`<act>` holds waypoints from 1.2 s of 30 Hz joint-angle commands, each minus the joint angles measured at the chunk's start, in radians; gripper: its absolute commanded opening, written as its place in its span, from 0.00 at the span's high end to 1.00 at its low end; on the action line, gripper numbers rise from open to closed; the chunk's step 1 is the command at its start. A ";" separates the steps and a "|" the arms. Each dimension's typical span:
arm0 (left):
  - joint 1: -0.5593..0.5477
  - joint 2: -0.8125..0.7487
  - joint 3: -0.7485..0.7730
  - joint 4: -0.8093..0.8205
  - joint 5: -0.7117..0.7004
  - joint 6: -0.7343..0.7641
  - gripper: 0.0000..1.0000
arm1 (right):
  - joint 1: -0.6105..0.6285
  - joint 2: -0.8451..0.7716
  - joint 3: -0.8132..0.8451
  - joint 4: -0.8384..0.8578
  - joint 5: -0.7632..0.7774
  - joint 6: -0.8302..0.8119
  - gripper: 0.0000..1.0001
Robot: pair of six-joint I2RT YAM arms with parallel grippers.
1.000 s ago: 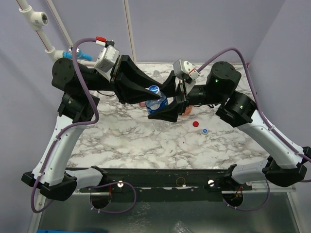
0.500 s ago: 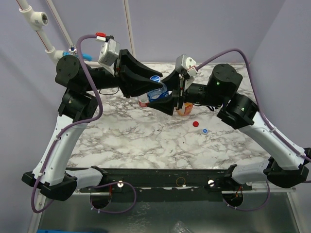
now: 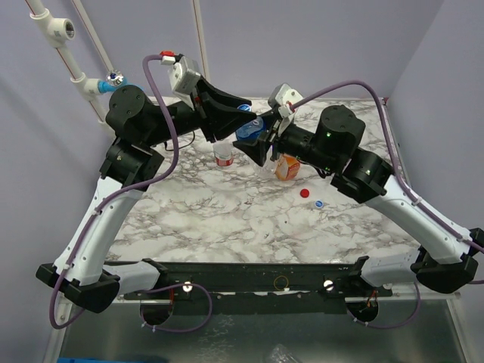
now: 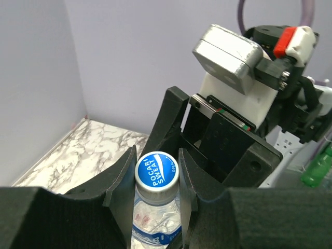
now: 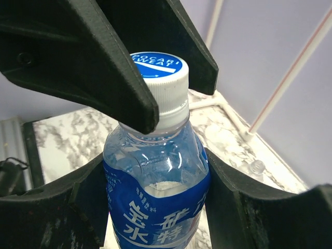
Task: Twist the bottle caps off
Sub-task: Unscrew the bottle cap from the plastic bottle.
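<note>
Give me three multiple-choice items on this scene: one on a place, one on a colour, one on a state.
1. Where is the loose red cap?
A) on the marble table
B) on a bottle neck
C) on the floor

2. What colour is the cap pinched by the left hand?
A) red
B) green
C) blue and white

3. What is the right hand doing?
A) hanging open
B) gripping the blue-labelled bottle
C) holding a loose cap

1 A: it lies on the marble.
2 C: the blue-and-white cap shows a blue top and a white rim.
3 B: its fingers press the label from both sides.
</note>
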 commanded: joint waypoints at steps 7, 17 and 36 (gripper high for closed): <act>-0.006 -0.035 -0.021 -0.078 -0.333 0.021 1.00 | 0.122 0.034 -0.100 0.279 0.535 -0.219 0.99; -0.006 -0.023 -0.012 -0.083 -0.533 -0.019 1.00 | 0.227 0.162 -0.154 0.656 0.854 -0.446 0.99; 0.002 -0.015 0.057 -0.090 -0.709 -0.090 1.00 | 0.251 0.240 -0.105 0.733 0.991 -0.448 0.99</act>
